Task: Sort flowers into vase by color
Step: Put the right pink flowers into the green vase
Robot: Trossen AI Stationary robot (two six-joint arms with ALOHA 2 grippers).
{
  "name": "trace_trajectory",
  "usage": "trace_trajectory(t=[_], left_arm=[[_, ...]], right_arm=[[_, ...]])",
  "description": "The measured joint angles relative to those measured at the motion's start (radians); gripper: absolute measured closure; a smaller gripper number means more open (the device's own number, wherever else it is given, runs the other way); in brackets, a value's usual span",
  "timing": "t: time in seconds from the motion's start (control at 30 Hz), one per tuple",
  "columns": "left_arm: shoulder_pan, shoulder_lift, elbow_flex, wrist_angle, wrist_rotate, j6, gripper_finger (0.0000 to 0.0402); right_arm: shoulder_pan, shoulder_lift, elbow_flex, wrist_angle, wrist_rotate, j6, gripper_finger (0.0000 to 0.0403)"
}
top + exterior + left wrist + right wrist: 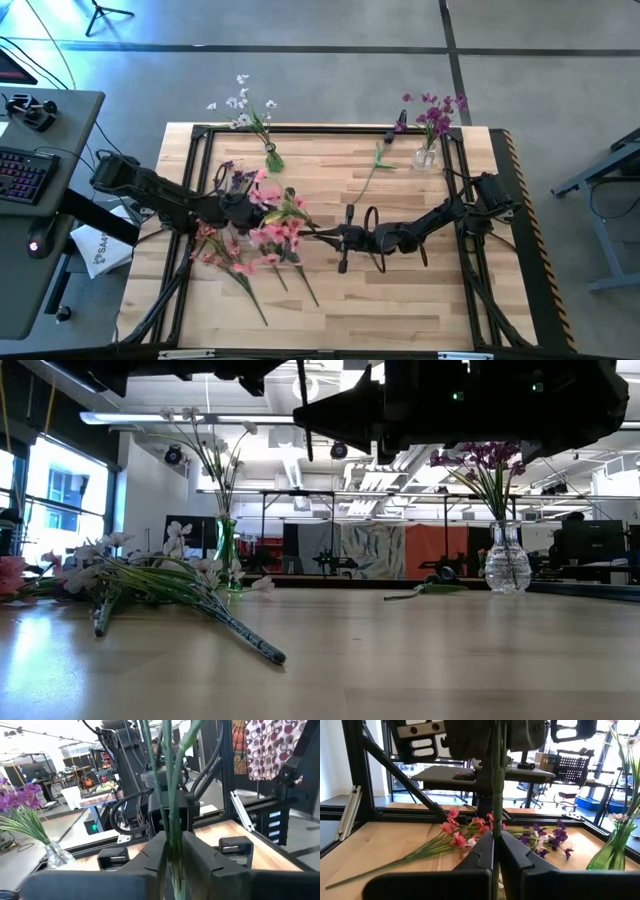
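You are looking at both arms meeting over the table's [400, 300] middle. The left gripper [172, 851] is pinching green stems [170, 795] between its fingers [152, 857]. The right gripper [496, 847] is clamping shut on one stem [498, 780] that is rising straight up from its fingers [482, 852]. A pile of pink flowers [265, 235] and purple flowers [547, 840] is lying on the table under the left arm. White flowers [240, 100] are standing in the green vase [273, 158] at the far left edge; more purple ones [435, 110] are standing in the clear vase [425, 157] at the far right. One loose sprig [372, 170] is lying beside the clear vase.
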Motion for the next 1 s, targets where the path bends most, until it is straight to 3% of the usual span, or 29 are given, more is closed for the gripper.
trace_trajectory(t=[0.13, 0.33, 0.47, 0.63, 0.73, 0.83, 0.9, 1.0], left_arm=[[-0.002, -0.040, 0.000, -0.063, 0.000, 0.015, 0.0393], [-0.005, -0.093, 0.000, -0.185, -0.026, 0.008, 0.0400], [-0.017, -0.167, 0.000, -0.331, -0.166, -0.006, 0.0401], [-0.010, -0.321, 0.001, -0.615, -0.344, -0.142, 0.0401], [0.026, -0.420, 0.001, -0.819, -0.480, -0.210, 0.0401], [0.109, -0.501, 0.001, -0.974, -0.629, -0.264, 0.0401], [0.186, -0.547, -0.005, -0.994, -0.612, -0.276, 0.0401], [0.333, -0.598, -0.022, -0.952, -0.434, -0.233, 0.0401]], right_arm=[[-0.003, -0.001, 0.001, -0.024, -0.002, 0.010, 0.0402], [-0.023, -0.002, 0.002, -0.056, -0.053, 0.041, 0.0394], [-0.033, -0.012, 0.001, -0.133, -0.024, 0.068, 0.0368], [-0.033, -0.098, 0.000, -0.427, 0.165, 0.160, 0.0304], [-0.033, -0.117, 0.000, -0.581, 0.274, 0.243, 0.0280], [-0.034, -0.099, -0.002, -0.600, 0.304, 0.295, 0.0271], [-0.033, -0.067, -0.002, -0.598, 0.302, 0.333, 0.0270], [-0.032, -0.017, -0.002, -0.559, 0.295, 0.358, 0.0270]])
